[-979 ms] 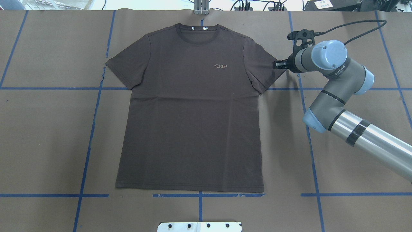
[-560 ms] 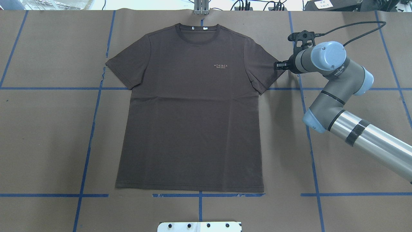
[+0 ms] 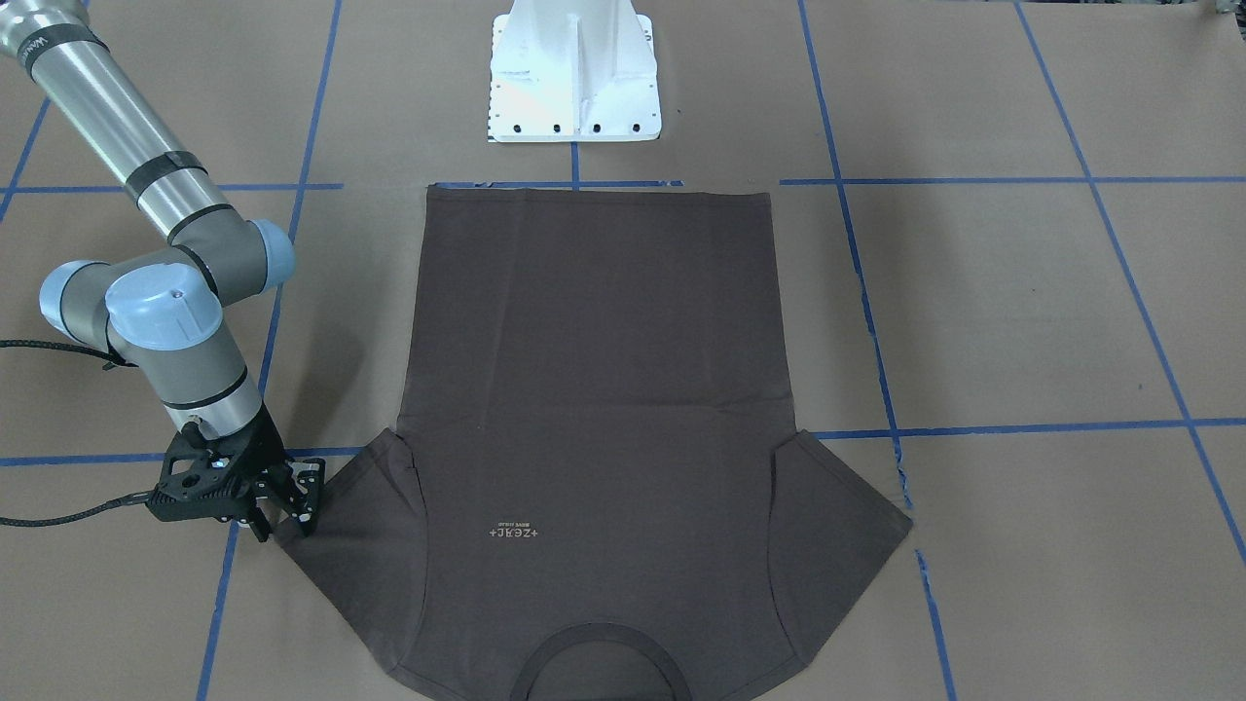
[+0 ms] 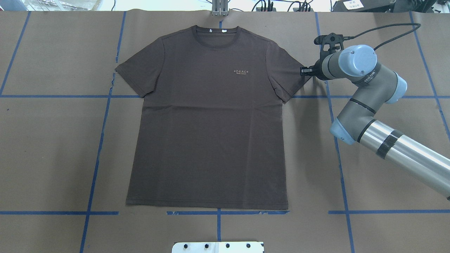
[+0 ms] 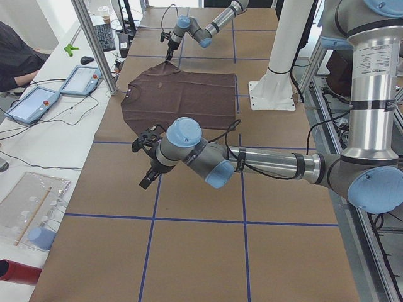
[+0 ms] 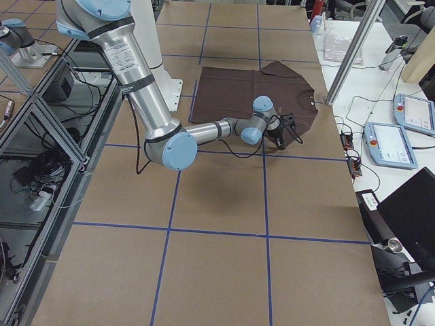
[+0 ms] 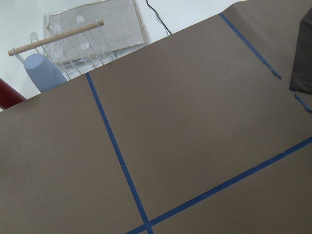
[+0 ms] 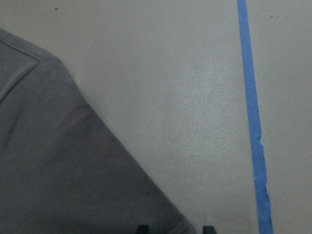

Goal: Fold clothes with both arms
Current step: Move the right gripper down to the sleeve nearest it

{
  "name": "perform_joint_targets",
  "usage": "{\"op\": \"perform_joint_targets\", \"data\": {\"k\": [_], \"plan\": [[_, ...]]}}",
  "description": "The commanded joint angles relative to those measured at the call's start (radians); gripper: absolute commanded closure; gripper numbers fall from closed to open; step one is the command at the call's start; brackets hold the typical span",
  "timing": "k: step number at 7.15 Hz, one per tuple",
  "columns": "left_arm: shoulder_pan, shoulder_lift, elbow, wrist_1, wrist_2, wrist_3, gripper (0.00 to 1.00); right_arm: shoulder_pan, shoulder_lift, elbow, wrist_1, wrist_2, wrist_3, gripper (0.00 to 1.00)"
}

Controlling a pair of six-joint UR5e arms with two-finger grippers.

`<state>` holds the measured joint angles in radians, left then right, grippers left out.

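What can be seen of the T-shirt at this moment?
The T-shirt is dark grey-brown, short-sleeved, apparently soft knit, lying flat, front up and unfolded on the brown-papered table, its ribbed collar away from the robot. Small pale lettering marks the chest. The right gripper is closing at one sleeve tip; contact is unclear.

Mostly brown paper (image 7: pixel 195 112) w/ blue tape (image 7: pixel 115 148); T-shirt (image 7: pixel 304 63) edge (far right); blue cup (image 7: pixel 43 74) top-left.
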<state>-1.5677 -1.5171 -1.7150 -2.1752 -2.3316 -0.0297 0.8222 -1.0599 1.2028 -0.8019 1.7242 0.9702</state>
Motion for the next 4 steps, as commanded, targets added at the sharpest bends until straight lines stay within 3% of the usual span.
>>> {"op": "perform_joint_targets", "data": {"k": [1, 4], "plan": [[0.0, 0.0, 0.0, -0.002, -0.002, 0.001, 0.0, 0.001, 0.017, 0.0, -0.003, 0.0, 0.007, 1.0], [0.0, 0.0, 0.002, -0.002, 0.0, 0.001, 0.0, -0.002, 0.087, 0.011, -0.078, 0.002, 0.051, 1.0]]}}
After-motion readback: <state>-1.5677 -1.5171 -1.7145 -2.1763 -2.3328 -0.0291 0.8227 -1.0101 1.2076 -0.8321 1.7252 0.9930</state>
